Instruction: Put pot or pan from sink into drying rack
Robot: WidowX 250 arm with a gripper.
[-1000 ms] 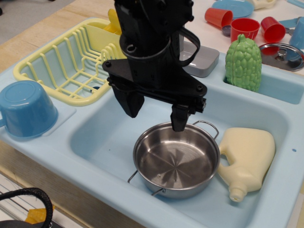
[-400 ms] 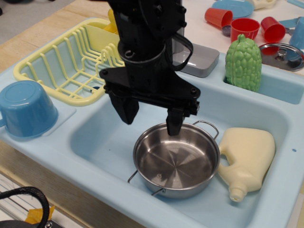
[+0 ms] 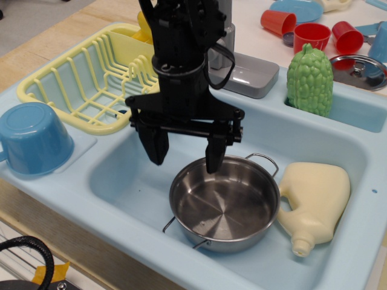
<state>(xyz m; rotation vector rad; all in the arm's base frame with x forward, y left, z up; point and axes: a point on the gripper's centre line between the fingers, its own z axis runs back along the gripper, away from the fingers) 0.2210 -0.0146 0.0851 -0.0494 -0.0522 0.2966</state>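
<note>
The shallow steel pan point(image 3: 227, 205) with two wire loop handles sits in the light blue sink point(image 3: 127, 181), right of the middle. My black gripper point(image 3: 184, 156) is open and hangs over the pan's far left rim. Its right finger point(image 3: 214, 156) is just above the inside of the rim and its left finger point(image 3: 157, 148) is outside the pan over the sink floor. It holds nothing. The pale yellow drying rack point(image 3: 84, 81) stands at the back left of the sink, partly hidden by my arm.
A cream plastic bottle point(image 3: 314, 202) lies against the pan's right side. A blue plastic pot point(image 3: 30, 139) sits upside down at the left. A green bumpy toy point(image 3: 309, 80), the grey faucet base point(image 3: 251, 75), red cups point(image 3: 311, 33) and a steel lid point(image 3: 360, 69) stand behind.
My gripper has moved left and slightly down and turned, so its fingers now straddle the pan's far left rim. The pan and bottle have not moved.
</note>
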